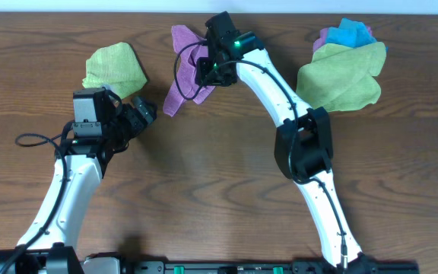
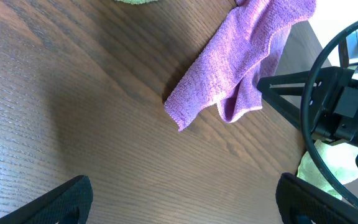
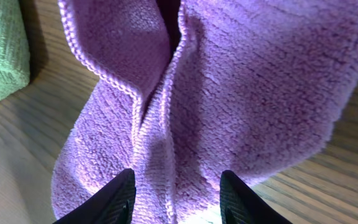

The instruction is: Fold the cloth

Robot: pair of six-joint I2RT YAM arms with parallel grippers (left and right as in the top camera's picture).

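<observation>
A crumpled purple cloth [image 1: 178, 91] lies on the wooden table at the top centre. It also shows in the left wrist view [image 2: 241, 68] and fills the right wrist view [image 3: 247, 87]. My right gripper [image 1: 207, 71] is open right above the cloth, and its fingers [image 3: 176, 199] straddle a raised fold in it. My left gripper [image 1: 144, 113] is open and empty over bare wood [image 2: 182, 205], to the lower left of the cloth and apart from it.
A folded green cloth [image 1: 114, 67] lies at the far left, just beyond my left gripper, and its edge shows in the right wrist view [image 3: 2, 50]. A pile with a green cloth [image 1: 341, 82], a blue cloth [image 1: 353, 33] and a purple one lies at the top right.
</observation>
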